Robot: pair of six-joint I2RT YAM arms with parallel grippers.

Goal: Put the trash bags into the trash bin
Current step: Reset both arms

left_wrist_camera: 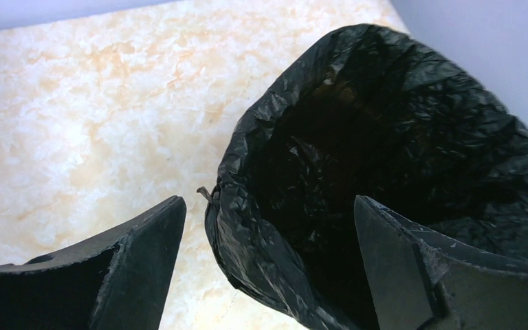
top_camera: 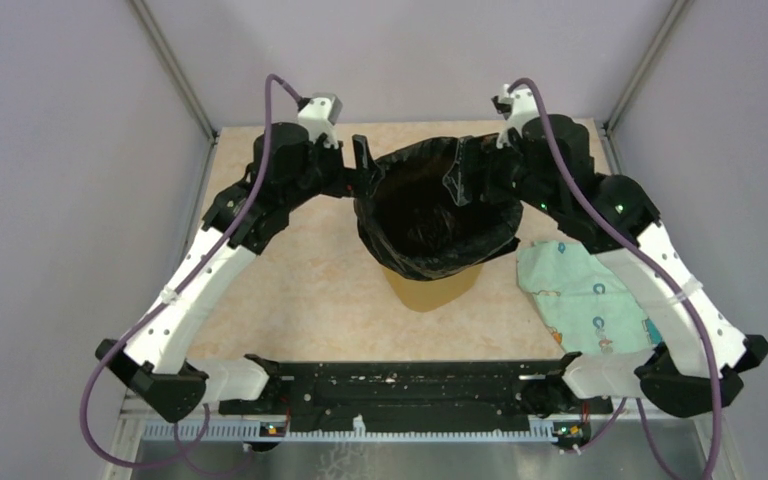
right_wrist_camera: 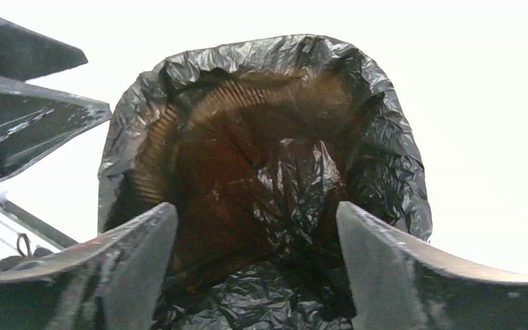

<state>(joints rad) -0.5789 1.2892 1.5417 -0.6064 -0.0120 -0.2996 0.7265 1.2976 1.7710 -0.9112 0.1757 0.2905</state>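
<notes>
Top view, trash bin (top_camera: 430, 288): mustard-yellow plastic, tapered, upright near the middle of the desk (top_camera: 290, 300); only the lower wall visible below the bag.
Top view, trash bag (top_camera: 438, 215): thin black plastic, glossy and crinkled; seated inside the bin, mouth wide open, edge draped over the rim and partway down the outer wall.
Top view, bin contents: the bag, lining it.
Top view, left jaws: at the bag's left rim.
Top view, right jaws: at the bag's far-right rim.
Top view, cloth (top_camera: 575, 295): pale green, patterned, lying flat on the desk just right of the bin, partly under the right arm (top_camera: 650, 260).
Top view, desk surface: cream, mottled with pale orange.

Left wrist view, trash bag (left_wrist_camera: 385, 137): rounded open mouth, heavily wrinkled, dark inside, a faint amber tint showing through the far wall.
Left wrist view, left jaws: apart, straddling the bag's near rim, one over the desk (left_wrist_camera: 75, 103), the other over the bag's interior; clamped on nothing.

Right wrist view, trash bag (right_wrist_camera: 392, 151): rim rolled outward in a crumpled band, loose folds gathered low in the middle.
Right wrist view, trash bin (right_wrist_camera: 199, 110): brownish wall and fine vertical slots showing through the thin plastic near the rim.
Right wrist view, right jaws: apart, framing the open mouth, gripping nothing.
</notes>
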